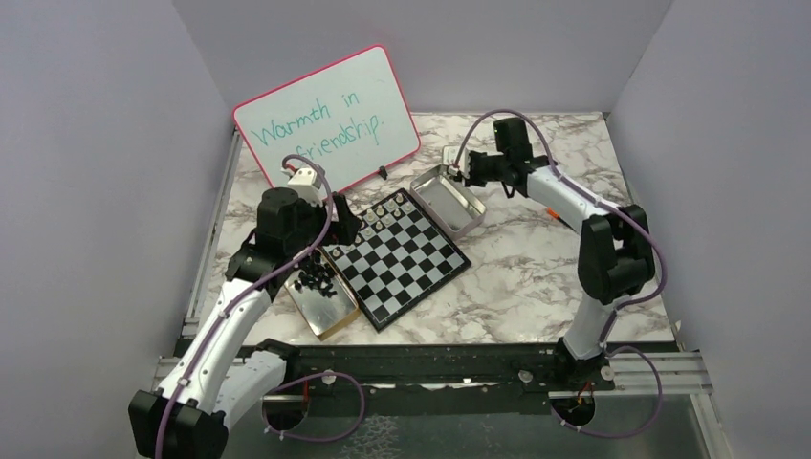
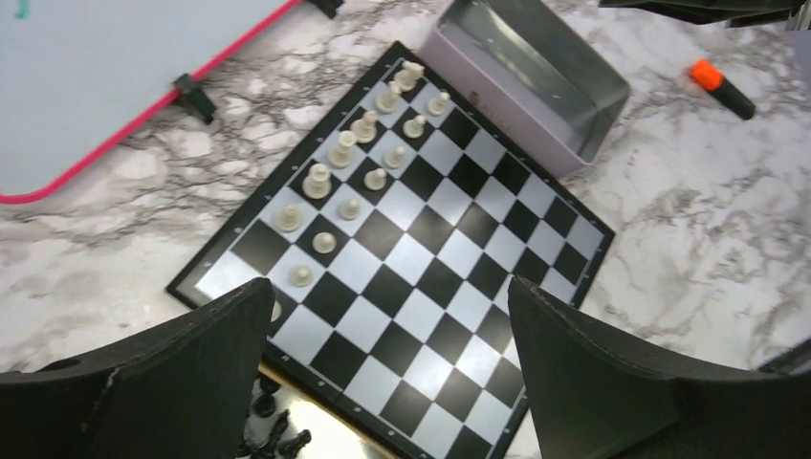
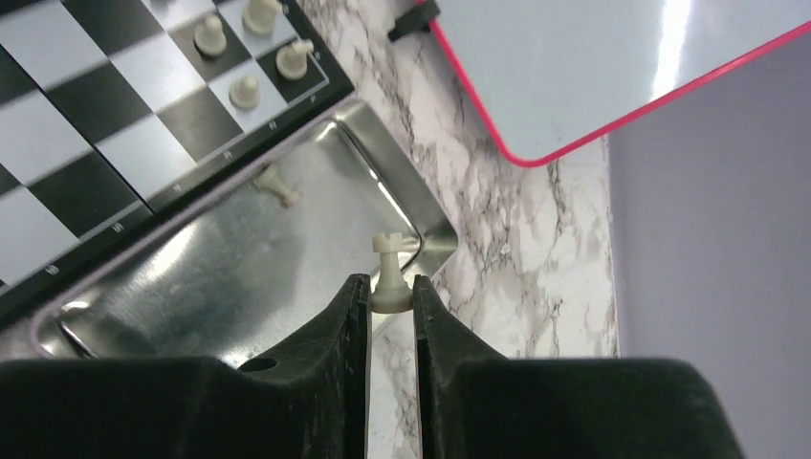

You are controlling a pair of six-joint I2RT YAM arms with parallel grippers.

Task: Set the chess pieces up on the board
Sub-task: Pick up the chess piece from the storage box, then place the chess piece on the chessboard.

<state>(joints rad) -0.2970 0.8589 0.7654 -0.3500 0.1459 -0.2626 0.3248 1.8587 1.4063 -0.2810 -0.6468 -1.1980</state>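
Your right claw [image 3: 390,292] is pinching one white piece [image 3: 389,275] by its base. The piece stands upright between the fingertips, over the far corner of the open tin [image 3: 239,258]. A pale shape on that tin's floor may be another piece or only a reflection; the view is too blurred for you to tell.

Your left claw [image 2: 390,287] is spread wide and holds nothing. It hangs by the far-left edge of the board [image 2: 402,277].

The board lies flat on the marble table [image 1: 536,277], turned corner-on to the arms. The white pieces [image 2: 363,153] stand in two rows along the board's edge nearest the whiteboard [image 1: 330,120]. The rest of the squares you can see are bare.

The open tin sits just beside the board's right edge. A second tin [image 1: 330,311] lies against the board's left edge, under your left arm, with the black pieces [image 1: 316,279] heaped in it.

An orange marker [image 2: 722,86] lies on the table beyond the open tin, apart from the board.
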